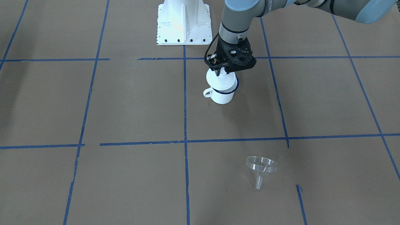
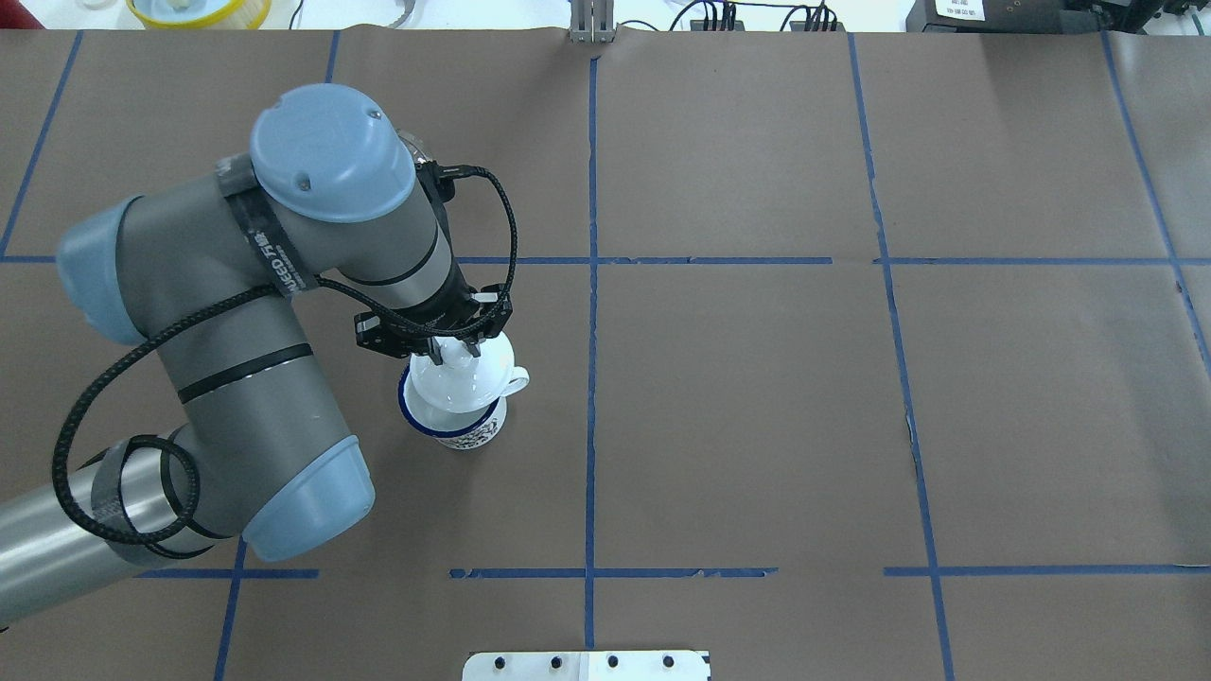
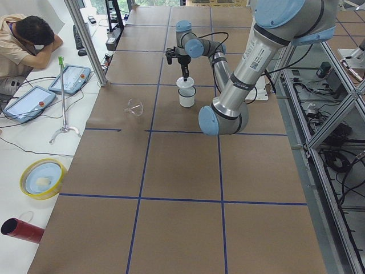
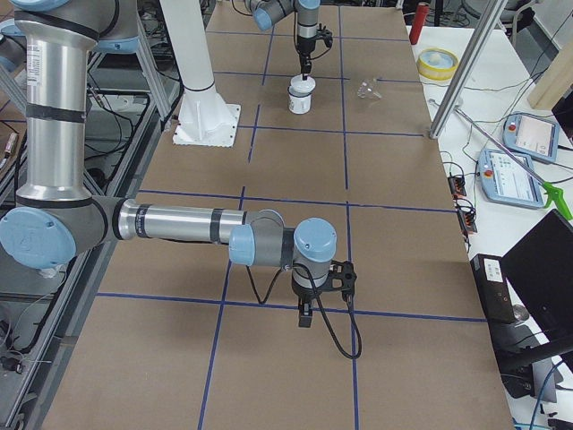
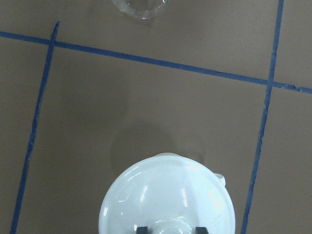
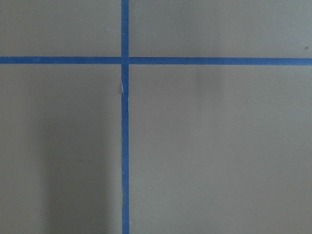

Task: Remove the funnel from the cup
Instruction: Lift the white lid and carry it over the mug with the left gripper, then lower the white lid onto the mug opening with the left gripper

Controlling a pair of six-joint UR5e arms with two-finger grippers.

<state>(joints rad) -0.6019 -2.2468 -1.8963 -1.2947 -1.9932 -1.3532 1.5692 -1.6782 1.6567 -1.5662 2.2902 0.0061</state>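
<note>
Done, seemingly: clear plastic funnel (image 1: 261,167) lies on worktop (image 1: 125,109), well apart from white enamel cup (image 1: 222,96); left end effector (image 1: 222,72) pinches white domed lid (image 1: 224,82) just above cup.

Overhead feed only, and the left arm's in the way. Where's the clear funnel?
Observer: Front view: the funnel lies on the table, well apart from the cup, not in it.
Operator: Lid raised off the cup?
Observer: The front view shows a gap between the lid and the cup.
Operator: Right arm?
Observer: Side view: the right gripper hangs low over the table by a tape crossing, far from the cup.
</note>
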